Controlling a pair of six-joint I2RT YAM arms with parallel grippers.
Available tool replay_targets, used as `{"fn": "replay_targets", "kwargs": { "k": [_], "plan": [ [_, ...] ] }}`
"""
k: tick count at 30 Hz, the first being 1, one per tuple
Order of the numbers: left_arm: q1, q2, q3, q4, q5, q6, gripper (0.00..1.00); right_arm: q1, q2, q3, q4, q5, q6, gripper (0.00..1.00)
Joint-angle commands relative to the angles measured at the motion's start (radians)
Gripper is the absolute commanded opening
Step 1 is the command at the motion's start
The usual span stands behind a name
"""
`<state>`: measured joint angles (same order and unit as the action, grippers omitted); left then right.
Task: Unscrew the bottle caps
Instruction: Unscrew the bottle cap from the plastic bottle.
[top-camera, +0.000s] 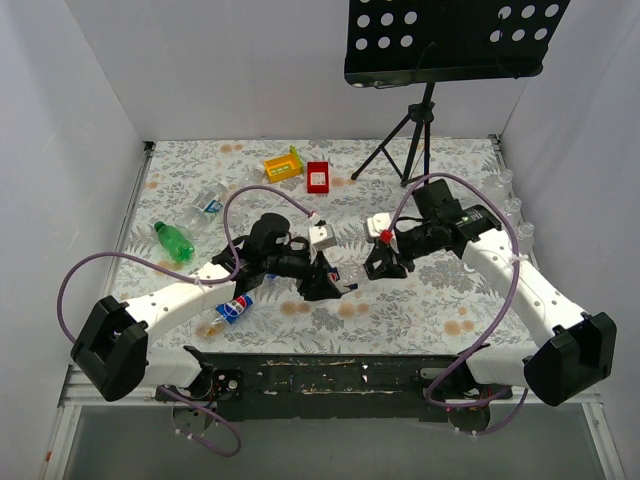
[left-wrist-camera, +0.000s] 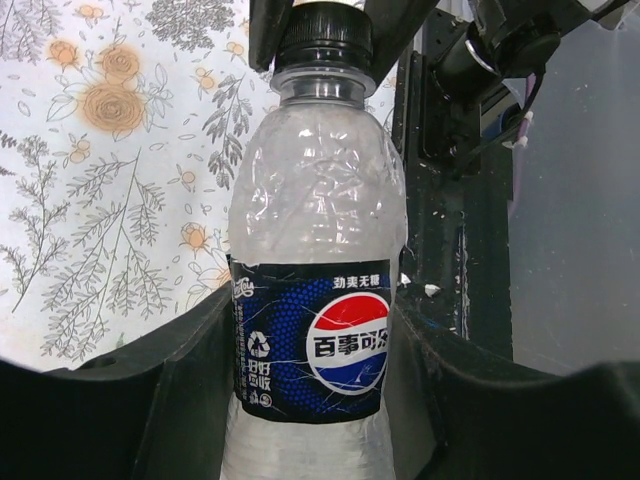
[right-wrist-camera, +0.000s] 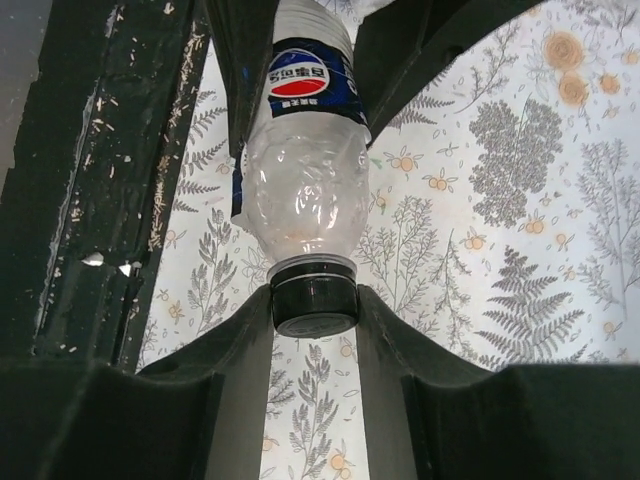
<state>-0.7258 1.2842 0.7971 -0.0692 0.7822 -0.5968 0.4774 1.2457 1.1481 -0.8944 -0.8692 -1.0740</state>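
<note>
Dark fingers of the left gripper squeeze the blue-labelled body of a clear bottle, over the floral table near its centre. At the bottle's three o'clock end the right gripper is clamped around the black cap, which sits on the neck. Outward, a second blue-labelled bottle lies at eight o'clock, a green bottle at ten, and a yellow tray and red tray at twelve.
</note>
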Motion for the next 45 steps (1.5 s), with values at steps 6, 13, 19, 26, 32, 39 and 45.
{"fn": "replay_targets", "kwargs": {
  "k": [6,13,19,26,32,39,45],
  "plan": [
    [-0.003,-0.1,-0.059,-0.066,-0.182,0.06,0.0,-0.146,0.067,0.111,0.002,-0.18,0.297,0.86],
    [-0.066,-0.148,-0.079,-0.023,-0.324,0.086,0.0,-0.169,0.06,-0.115,0.437,-0.205,1.064,0.83],
    [-0.067,-0.132,-0.075,0.017,-0.334,0.068,0.0,-0.164,0.081,-0.162,0.52,-0.197,1.229,0.81],
    [-0.069,-0.117,-0.068,0.045,-0.322,0.054,0.0,-0.155,0.123,-0.174,0.569,-0.249,1.29,0.76],
    [-0.07,-0.111,-0.064,0.058,-0.324,0.048,0.0,-0.14,0.146,-0.169,0.572,-0.295,1.298,0.59],
    [-0.069,-0.111,-0.071,0.063,-0.311,0.029,0.0,-0.134,0.14,-0.169,0.563,-0.364,1.246,0.16],
    [0.077,-0.117,-0.101,0.132,0.033,-0.122,0.0,-0.128,0.12,-0.07,0.301,-0.474,0.763,0.01]
  ]
}}
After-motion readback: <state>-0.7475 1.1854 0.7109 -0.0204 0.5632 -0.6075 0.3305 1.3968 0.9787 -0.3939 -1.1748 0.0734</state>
